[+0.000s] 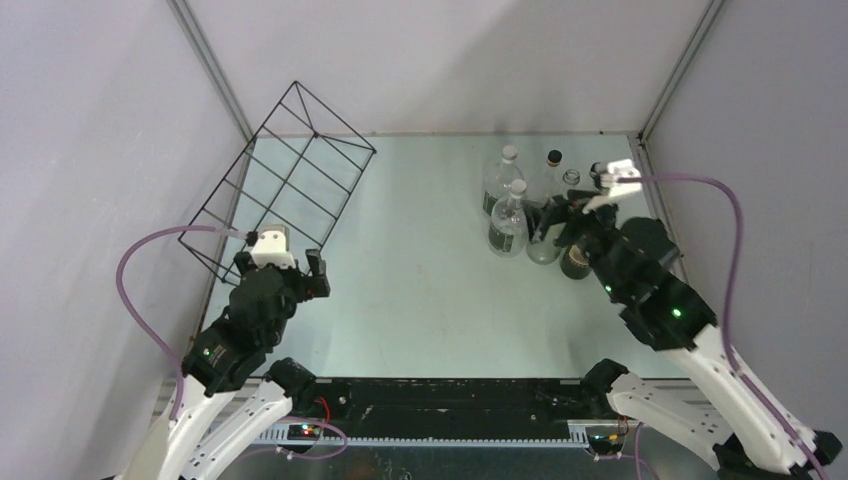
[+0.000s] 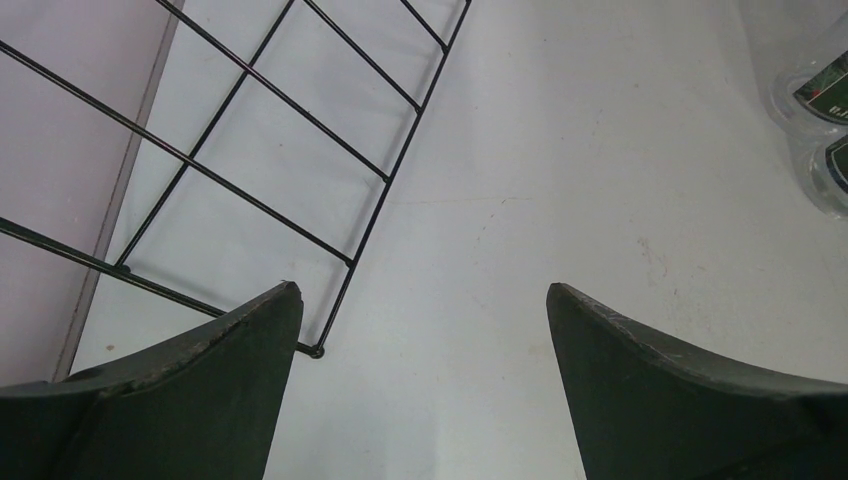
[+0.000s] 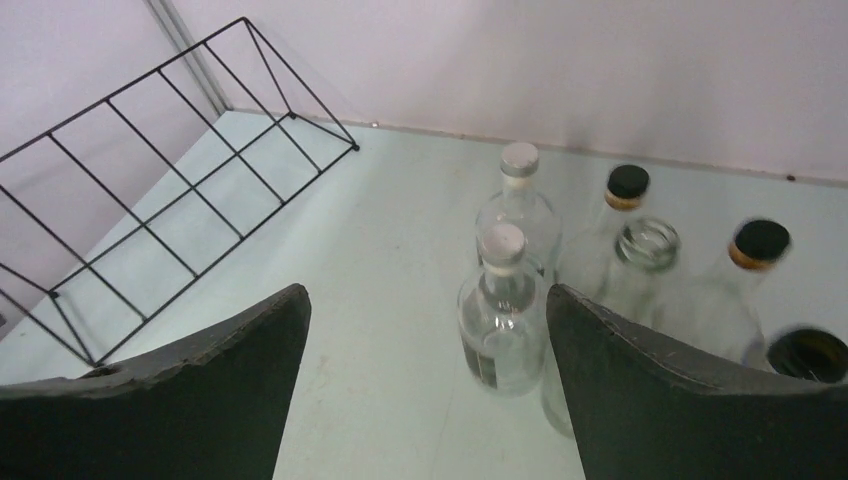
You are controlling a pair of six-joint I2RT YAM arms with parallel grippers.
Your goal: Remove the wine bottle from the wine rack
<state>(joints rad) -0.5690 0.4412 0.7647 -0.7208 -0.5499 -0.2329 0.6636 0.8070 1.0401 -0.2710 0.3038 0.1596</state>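
The wine rack (image 1: 285,178), a black wire grid frame, stands tilted at the back left against the wall, also seen in the left wrist view (image 2: 270,95) and the right wrist view (image 3: 150,200). No bottle shows in its cells. A dark glass wine bottle (image 1: 575,262) stands upright on the table at the right, partly under my right arm; its open mouth (image 3: 808,354) shows at the frame edge. My right gripper (image 1: 562,222) (image 3: 422,292) is open beside the bottle group, holding nothing. My left gripper (image 1: 282,264) (image 2: 422,288) is open by the rack's near corner, empty.
Several clear bottles stand at the back right: two with pale caps (image 1: 510,222) (image 3: 500,310), two with black caps (image 3: 625,190), and one uncapped (image 3: 648,245). Grey enclosure walls close the left, back and right sides. Purple cables loop off both wrists.
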